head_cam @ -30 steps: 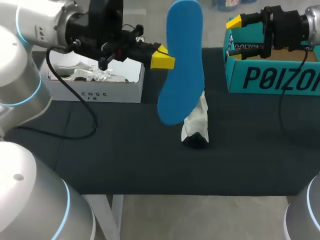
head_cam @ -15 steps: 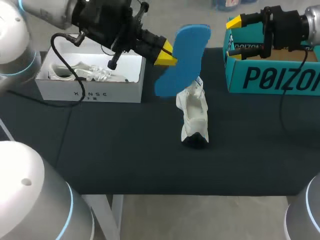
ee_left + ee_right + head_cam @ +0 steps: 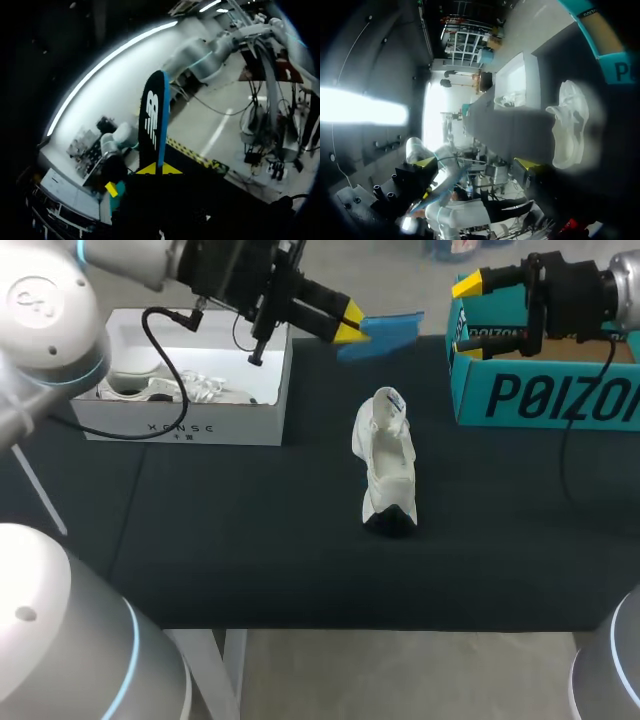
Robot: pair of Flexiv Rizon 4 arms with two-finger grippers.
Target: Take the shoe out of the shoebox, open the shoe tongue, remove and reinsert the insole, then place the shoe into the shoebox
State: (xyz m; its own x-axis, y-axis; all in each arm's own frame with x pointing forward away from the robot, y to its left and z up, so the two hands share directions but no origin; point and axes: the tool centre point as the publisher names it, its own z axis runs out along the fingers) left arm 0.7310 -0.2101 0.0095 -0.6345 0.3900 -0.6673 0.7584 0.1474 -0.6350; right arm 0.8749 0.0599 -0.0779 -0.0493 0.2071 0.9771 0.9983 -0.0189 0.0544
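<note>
While the left gripper (image 3: 350,327) pinches the blue insole (image 3: 392,330) at the top, the right gripper (image 3: 475,162) hangs open by the teal box (image 3: 545,395), upper right

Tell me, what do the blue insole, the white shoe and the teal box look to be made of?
Blue insole: probably foam, matte, thin and flat-edged.
White shoe: looks like soft textile or synthetic leather, its upper slumping open; toe dark.
Teal box: apparently cardboard, matte printed walls with folded edges.
</note>
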